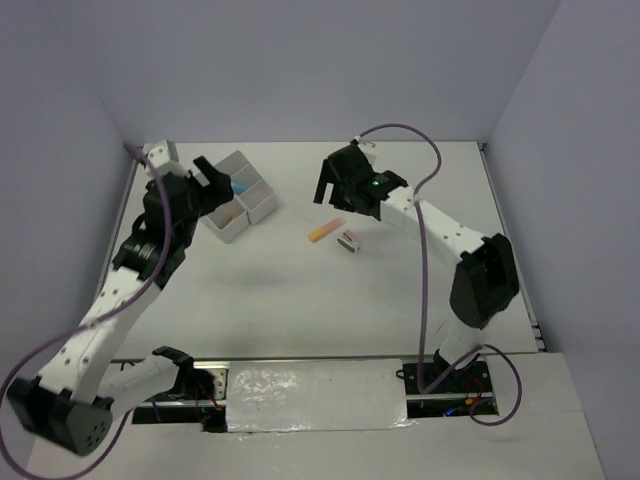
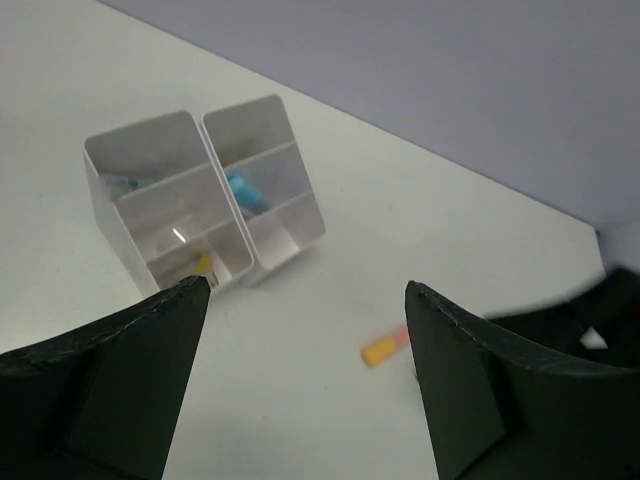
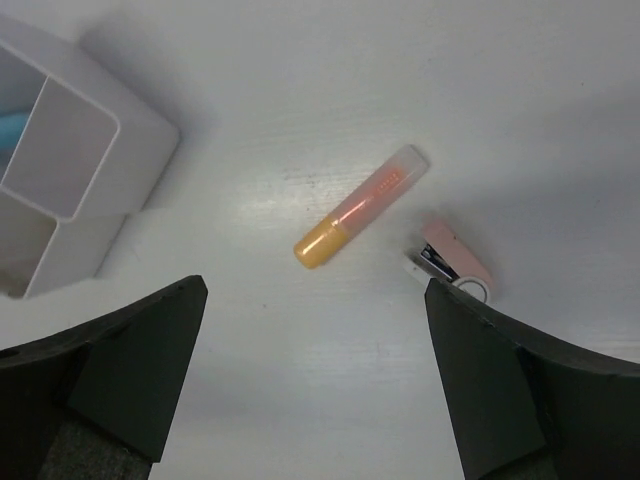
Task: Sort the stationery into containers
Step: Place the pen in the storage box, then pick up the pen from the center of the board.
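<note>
The white six-compartment container block [image 1: 262, 208] stands at the far left; it also shows in the left wrist view [image 2: 290, 215] and the right wrist view [image 3: 140, 150]. A light blue marker [image 2: 246, 191] lies in one compartment, and something yellow [image 2: 203, 264] in another. An orange-and-pink marker [image 1: 325, 231] lies on the table right of the block, seen also in the wrist views [image 3: 360, 205] [image 2: 385, 347]. My left gripper [image 1: 222, 180] [image 2: 305, 290] is open and empty, hovering by the block. My right gripper [image 1: 332, 195] [image 3: 315, 290] is open and empty above the marker.
A small pink-and-white stapler-like item [image 3: 452, 260] [image 1: 349, 241] lies just right of the marker. Grey walls close in the table on the left, back and right. The right arm's purple cable [image 1: 425, 250] loops over the right side.
</note>
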You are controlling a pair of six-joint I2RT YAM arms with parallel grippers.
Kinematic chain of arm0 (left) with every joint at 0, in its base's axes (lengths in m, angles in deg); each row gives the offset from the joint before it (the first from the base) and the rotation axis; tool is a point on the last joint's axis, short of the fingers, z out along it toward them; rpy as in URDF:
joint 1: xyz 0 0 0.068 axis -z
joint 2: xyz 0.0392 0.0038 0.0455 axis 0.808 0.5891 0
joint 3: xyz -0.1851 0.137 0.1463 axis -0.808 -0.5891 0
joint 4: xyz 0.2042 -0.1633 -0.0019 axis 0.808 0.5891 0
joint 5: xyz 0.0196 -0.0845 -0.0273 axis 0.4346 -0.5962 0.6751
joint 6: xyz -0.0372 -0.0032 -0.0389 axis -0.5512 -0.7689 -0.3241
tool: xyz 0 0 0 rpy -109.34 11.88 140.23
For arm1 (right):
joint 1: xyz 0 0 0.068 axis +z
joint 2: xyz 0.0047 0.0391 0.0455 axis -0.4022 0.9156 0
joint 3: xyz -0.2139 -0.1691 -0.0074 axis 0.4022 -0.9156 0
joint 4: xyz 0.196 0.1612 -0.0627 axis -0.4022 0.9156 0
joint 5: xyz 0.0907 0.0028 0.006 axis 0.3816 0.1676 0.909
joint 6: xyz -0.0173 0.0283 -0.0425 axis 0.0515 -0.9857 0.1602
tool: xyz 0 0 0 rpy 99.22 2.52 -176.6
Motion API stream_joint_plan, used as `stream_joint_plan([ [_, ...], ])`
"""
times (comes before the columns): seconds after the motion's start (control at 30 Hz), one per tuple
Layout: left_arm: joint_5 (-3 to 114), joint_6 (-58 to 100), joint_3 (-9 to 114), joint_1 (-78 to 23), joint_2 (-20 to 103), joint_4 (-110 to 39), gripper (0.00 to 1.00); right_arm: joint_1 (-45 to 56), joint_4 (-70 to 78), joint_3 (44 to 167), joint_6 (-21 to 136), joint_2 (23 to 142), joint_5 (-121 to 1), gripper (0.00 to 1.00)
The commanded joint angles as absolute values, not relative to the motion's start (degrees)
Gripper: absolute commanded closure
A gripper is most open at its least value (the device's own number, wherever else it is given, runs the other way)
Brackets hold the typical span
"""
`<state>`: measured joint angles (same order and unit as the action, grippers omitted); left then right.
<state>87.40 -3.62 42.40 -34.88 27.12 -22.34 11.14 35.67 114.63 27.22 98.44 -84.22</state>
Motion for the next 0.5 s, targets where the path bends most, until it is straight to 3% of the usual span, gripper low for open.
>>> stream_joint_plan([
  [0.0,79.5,-5.6,34.7,-34.0,16.0,-13.1,0.08,10.6,43.9,123.4,13.7,103.9,-89.9,0.02],
  [0.27,83.3,4.0,35.8,-33.9,4.1,2.5,0.03,11.2,48.6,128.5,-3.0,113.9,-96.6,0.11],
  [0.47,89.0,6.6,30.9,-33.9,-1.9,2.8,0.03,11.3,51.9,135.0,-6.3,122.4,-95.4,0.27],
])
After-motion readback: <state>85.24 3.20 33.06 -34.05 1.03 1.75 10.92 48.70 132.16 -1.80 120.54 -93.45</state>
